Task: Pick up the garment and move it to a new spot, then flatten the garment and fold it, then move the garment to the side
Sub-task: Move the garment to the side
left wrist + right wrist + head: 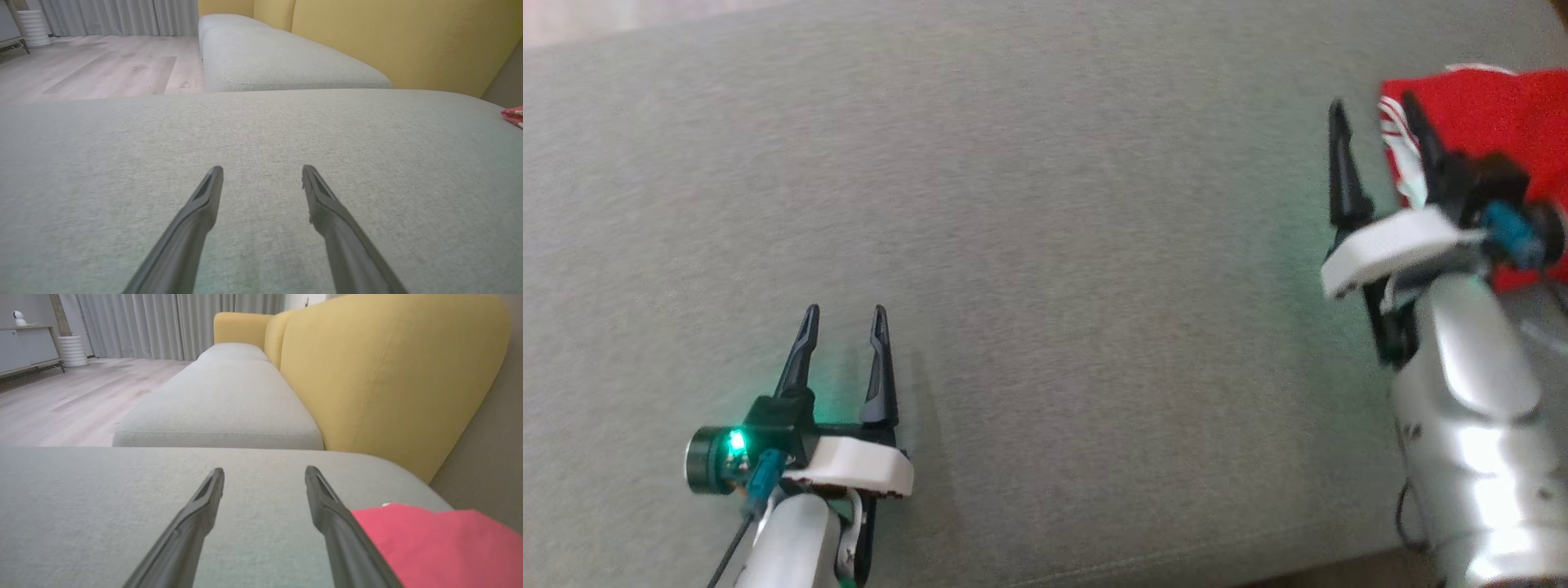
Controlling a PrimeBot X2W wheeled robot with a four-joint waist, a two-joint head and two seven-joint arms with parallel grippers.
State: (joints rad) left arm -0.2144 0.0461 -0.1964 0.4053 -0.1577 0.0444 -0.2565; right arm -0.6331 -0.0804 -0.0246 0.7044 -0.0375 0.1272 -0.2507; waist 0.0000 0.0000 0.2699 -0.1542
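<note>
Since both jaws stand spread and empty, you grip nothing. Right gripper [1372, 104]: red garment [1494, 106] lies just beside its outer finger, apparently folded, likely parked aside there. Left gripper [845, 314]: bare grey cushion [1045, 245] between and ahead. Beyond: yellow backrest [388, 375], wood floor [81, 396], curtains [163, 322].
</note>
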